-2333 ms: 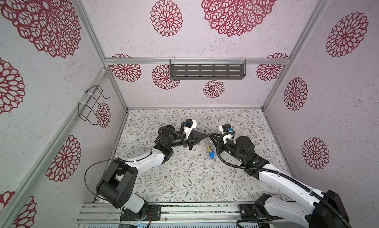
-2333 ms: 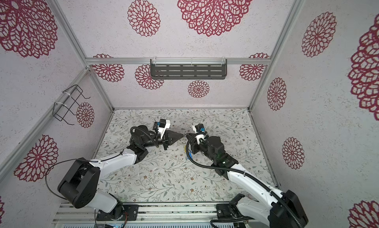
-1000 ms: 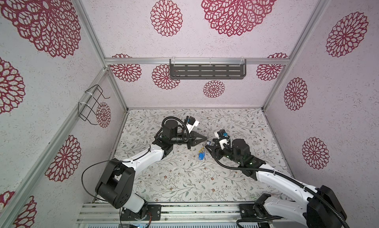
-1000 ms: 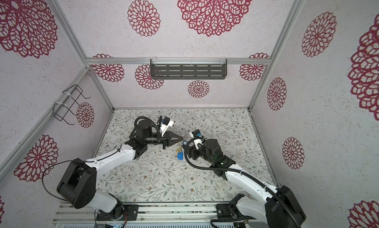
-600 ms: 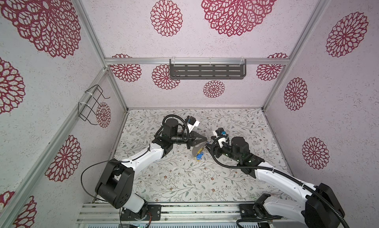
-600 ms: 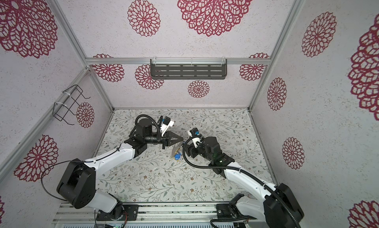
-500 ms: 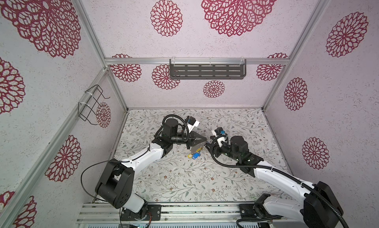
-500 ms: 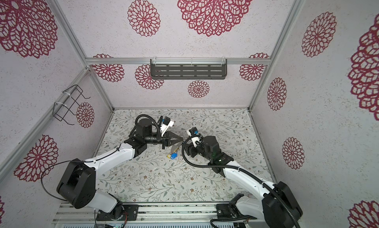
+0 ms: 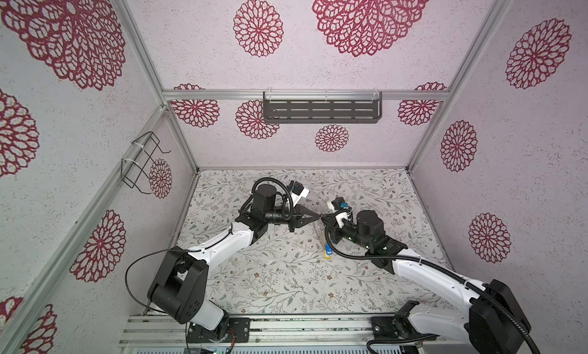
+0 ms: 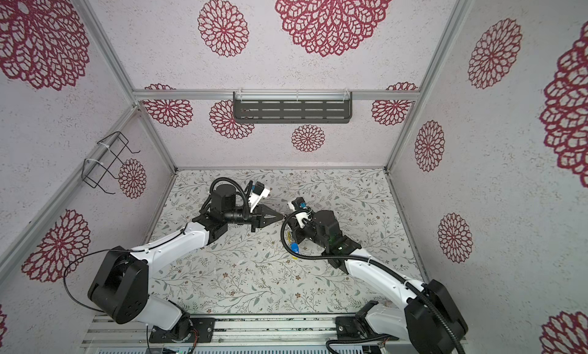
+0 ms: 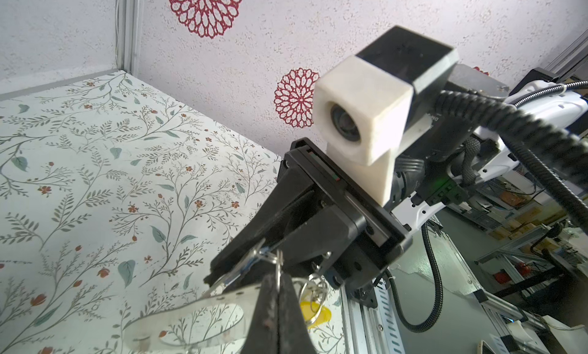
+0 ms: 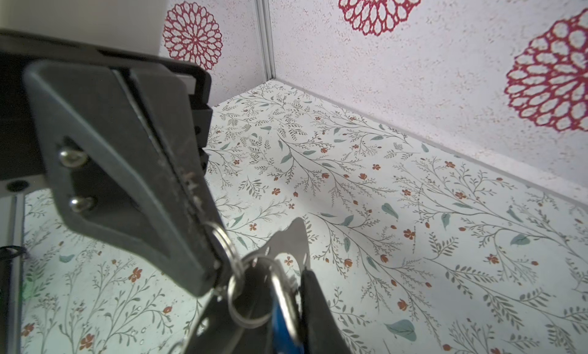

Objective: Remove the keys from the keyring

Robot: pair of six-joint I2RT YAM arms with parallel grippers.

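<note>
My left gripper point(image 9: 318, 216) point(image 10: 282, 216) is shut, its fingertips point(image 11: 278, 292) pinching a thin split ring at the rim of the flat grey keyring point(image 11: 191, 317) point(image 12: 292, 237). Tip to tip with it, my right gripper point(image 9: 325, 223) point(image 12: 286, 304) is shut on a blue-tagged key point(image 12: 281, 317) threaded on another small ring. The other keys hang below in a bunch with blue and yellow tags point(image 9: 327, 252) point(image 10: 294, 248); one yellow tag point(image 11: 315, 311) shows behind my left fingers. The key blades are mostly hidden.
The floral mat point(image 9: 286, 272) covers the floor between the patterned walls. A dark slotted shelf point(image 9: 321, 111) is fixed to the back wall and a wire rack point(image 9: 141, 164) to the left wall. Both arms meet above the mat's middle.
The right gripper has closed from wide open onto the blue-tagged key at the left gripper's tip. The hanging bunch swung left, then back to the right. The left arm barely moved.
</note>
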